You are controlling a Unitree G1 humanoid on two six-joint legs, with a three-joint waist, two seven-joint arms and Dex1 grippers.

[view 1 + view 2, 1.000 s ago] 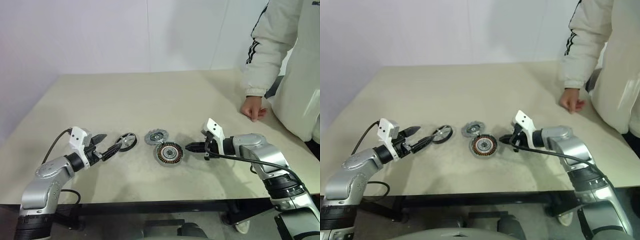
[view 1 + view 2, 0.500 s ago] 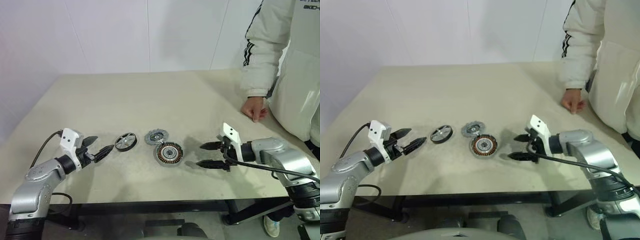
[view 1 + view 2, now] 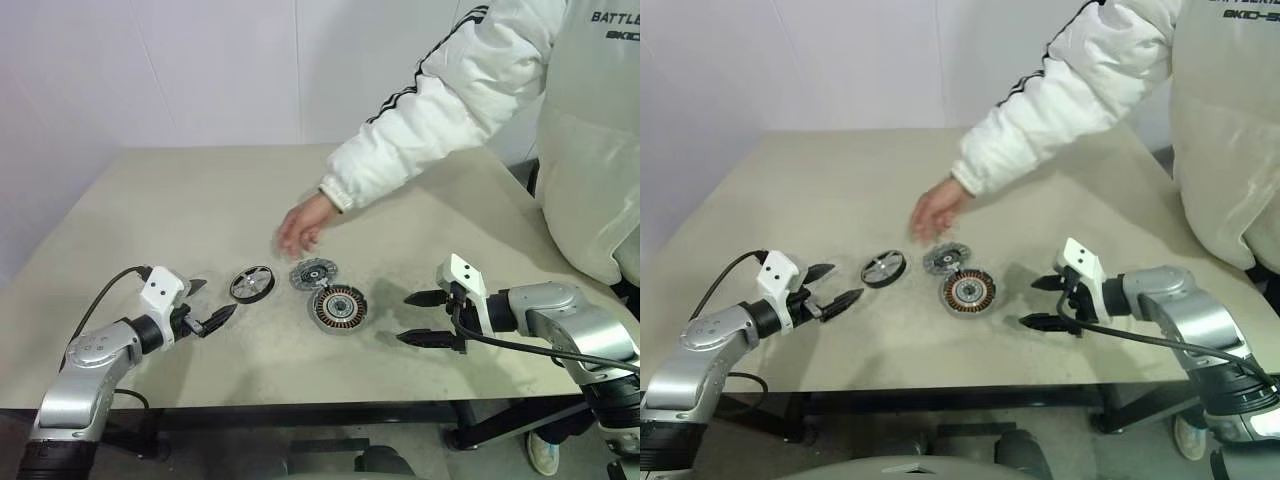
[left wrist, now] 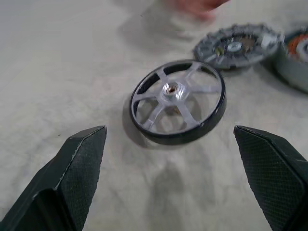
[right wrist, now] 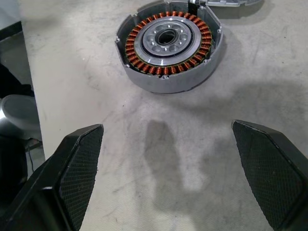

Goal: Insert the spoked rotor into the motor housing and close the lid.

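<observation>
Person's hand (image 3: 300,226) above lid (image 3: 313,273); spoked rotor (image 3: 251,284), motor housing (image 3: 337,306) on table (image 3: 200,200).

Spoked rotor (image 3: 251,283) left of lid (image 3: 313,273)

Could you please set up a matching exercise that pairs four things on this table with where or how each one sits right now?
Column one:
1. spoked rotor
2. motor housing
3. lid
4. person's hand

Column two:
A. hovering above the table, just beyond the grey disc
B. lying flat in front of the open left gripper
C. copper windings facing up, in front of the open right gripper
D. touching the far edge of the motor housing

Pairs: 1-B, 2-C, 3-D, 4-A
</observation>
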